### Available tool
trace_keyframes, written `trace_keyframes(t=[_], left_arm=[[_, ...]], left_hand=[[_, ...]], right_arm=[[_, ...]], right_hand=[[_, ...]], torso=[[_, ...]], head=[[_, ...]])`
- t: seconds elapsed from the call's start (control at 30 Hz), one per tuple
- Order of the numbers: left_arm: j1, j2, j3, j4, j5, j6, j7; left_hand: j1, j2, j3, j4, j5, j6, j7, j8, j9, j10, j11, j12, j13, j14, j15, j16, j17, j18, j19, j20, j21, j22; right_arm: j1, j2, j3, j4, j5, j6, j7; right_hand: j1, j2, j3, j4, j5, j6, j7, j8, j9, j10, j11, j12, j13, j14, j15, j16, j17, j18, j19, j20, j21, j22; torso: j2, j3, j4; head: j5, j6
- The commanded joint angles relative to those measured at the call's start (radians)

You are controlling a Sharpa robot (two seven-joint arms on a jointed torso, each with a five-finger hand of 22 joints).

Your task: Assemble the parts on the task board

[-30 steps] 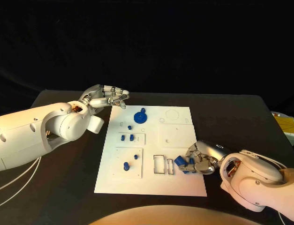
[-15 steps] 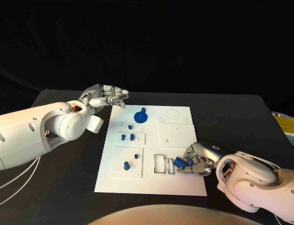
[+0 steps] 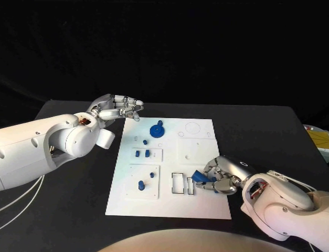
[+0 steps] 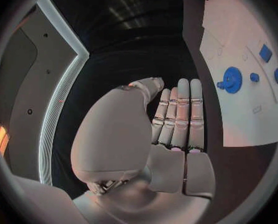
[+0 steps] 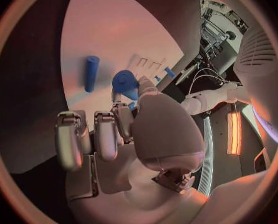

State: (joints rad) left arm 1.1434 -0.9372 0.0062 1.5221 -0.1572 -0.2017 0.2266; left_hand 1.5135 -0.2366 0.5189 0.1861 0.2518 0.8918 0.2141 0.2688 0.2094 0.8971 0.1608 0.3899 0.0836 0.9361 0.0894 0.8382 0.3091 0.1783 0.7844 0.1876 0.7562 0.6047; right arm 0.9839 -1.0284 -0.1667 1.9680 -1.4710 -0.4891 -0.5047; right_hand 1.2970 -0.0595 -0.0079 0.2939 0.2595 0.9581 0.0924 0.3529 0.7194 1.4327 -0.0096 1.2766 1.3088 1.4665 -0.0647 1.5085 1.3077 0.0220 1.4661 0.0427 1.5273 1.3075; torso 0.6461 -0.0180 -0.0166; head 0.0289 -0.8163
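R hand shifts slightly inward w/ blue part pinched beside the task board slots, so insertion looks near; L hand unchanged, fingers together, empty.

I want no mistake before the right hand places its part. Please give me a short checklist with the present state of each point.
1. Right hand holds a blue part: ok.
2. Part is over the board, by the slots: ok.
3. Part lined up with a slot: cannot tell, fingers hide it.
4. Left hand off the board, holding nothing: ok.
5. Blue cylinder lies loose on the board, apart from the right hand: ok.
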Motion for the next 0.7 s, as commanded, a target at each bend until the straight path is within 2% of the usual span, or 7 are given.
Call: trace_keyframes(t=[0.03,0.2,0.37,0.43,0.5,0.7], left_arm=[[0.000,0.002,0.001,0.002,0.006,0.015,0.005],[0.000,0.004,0.001,0.003,0.006,0.015,0.005],[0.000,0.005,0.001,0.004,0.006,0.016,0.005],[0.000,0.006,0.001,0.005,0.006,0.016,0.005],[0.000,0.006,0.001,0.005,0.006,0.017,0.005],[0.000,0.007,0.001,0.006,0.006,0.018,0.005]], left_hand=[[-0.006,0.008,0.000,-0.004,0.006,-0.005,0.003,0.006,0.001,-0.009,-0.001,0.004,-0.001,0.001,0.001,-0.004,-0.001,0.001,-0.007,-0.001,0.004,0.001],[-0.006,0.008,0.000,-0.004,0.006,-0.005,0.003,0.006,0.001,-0.009,-0.001,0.004,-0.001,0.001,0.001,-0.004,-0.001,0.001,-0.007,-0.001,0.004,0.001],[-0.006,0.008,0.000,-0.004,0.006,-0.005,0.003,0.006,0.001,-0.009,-0.001,0.004,-0.001,0.001,0.001,-0.004,-0.001,0.001,-0.007,-0.001,0.004,0.001],[-0.006,0.008,0.000,-0.004,0.006,-0.005,0.003,0.006,0.001,-0.009,-0.001,0.004,-0.001,0.001,0.001,-0.004,-0.001,0.001,-0.007,-0.001,0.004,0.001],[-0.006,0.008,0.000,-0.004,0.006,-0.005,0.003,0.006,0.001,-0.009,-0.001,0.004,-0.001,0.001,0.001,-0.004,-0.001,0.001,-0.007,-0.001,0.004,0.001],[-0.006,0.008,0.000,-0.004,0.006,-0.005,0.003,0.006,0.001,-0.009,-0.001,0.004,-0.001,0.001,0.001,-0.004,-0.001,0.001,-0.007,-0.001,0.004,0.001]], right_arm=[[0.007,0.003,0.001,0.013,0.012,-0.056,0.036],[0.013,0.019,0.001,0.014,0.035,-0.040,0.041],[0.014,0.052,0.001,-0.005,0.072,-0.013,0.041],[0.013,0.067,0.001,-0.012,0.084,-0.005,0.042],[0.010,0.086,0.001,-0.021,0.095,0.006,0.042],[0.006,0.120,0.001,-0.043,0.106,0.038,0.034]], right_hand=[[0.039,0.046,0.005,-0.001,0.004,0.034,-0.027,0.004,0.001,0.007,0.000,0.004,0.047,0.071,-0.008,0.004,0.071,-0.014,0.093,-0.004,0.007,0.253],[0.037,0.051,0.008,-0.002,0.009,0.037,-0.028,0.003,-0.001,0.008,-0.001,0.005,0.048,0.071,-0.008,0.005,0.073,-0.014,0.092,-0.005,0.007,0.253],[0.026,0.052,0.005,0.000,0.009,0.042,-0.028,0.002,-0.003,0.008,-0.001,0.004,0.048,0.071,-0.009,0.004,0.072,-0.014,0.092,-0.006,0.004,0.253],[-0.015,0.064,-0.004,0.000,-0.001,0.051,-0.029,0.002,-0.006,0.010,-0.001,0.006,0.050,0.071,-0.009,0.005,0.074,-0.014,0.092,-0.007,0.004,0.252],[-0.047,0.067,-0.020,0.000,-0.003,0.058,-0.030,0.002,-0.008,0.010,-0.002,0.005,0.050,0.071,-0.009,0.006,0.075,-0.014,0.092,-0.007,0.005,0.253],[-0.099,0.081,-0.051,0.001,-0.008,0.075,-0.036,0.010,-0.005,0.012,-0.006,0.004,0.051,0.072,-0.012,0.007,0.079,-0.014,0.092,-0.009,0.005,0.253]], torso=[[0.000,-0.0009,0.0000],[0.001,0.0001,0.0014],[0.001,-0.0014,0.0005],[0.001,0.0001,0.0013],[0.001,0.0005,0.0021],[0.001,-0.0011,0.0010]], head=[[-0.004,-0.001],[-0.004,-0.002],[-0.003,-0.003],[-0.002,-0.003],[-0.002,-0.003],[0.000,-0.004]])
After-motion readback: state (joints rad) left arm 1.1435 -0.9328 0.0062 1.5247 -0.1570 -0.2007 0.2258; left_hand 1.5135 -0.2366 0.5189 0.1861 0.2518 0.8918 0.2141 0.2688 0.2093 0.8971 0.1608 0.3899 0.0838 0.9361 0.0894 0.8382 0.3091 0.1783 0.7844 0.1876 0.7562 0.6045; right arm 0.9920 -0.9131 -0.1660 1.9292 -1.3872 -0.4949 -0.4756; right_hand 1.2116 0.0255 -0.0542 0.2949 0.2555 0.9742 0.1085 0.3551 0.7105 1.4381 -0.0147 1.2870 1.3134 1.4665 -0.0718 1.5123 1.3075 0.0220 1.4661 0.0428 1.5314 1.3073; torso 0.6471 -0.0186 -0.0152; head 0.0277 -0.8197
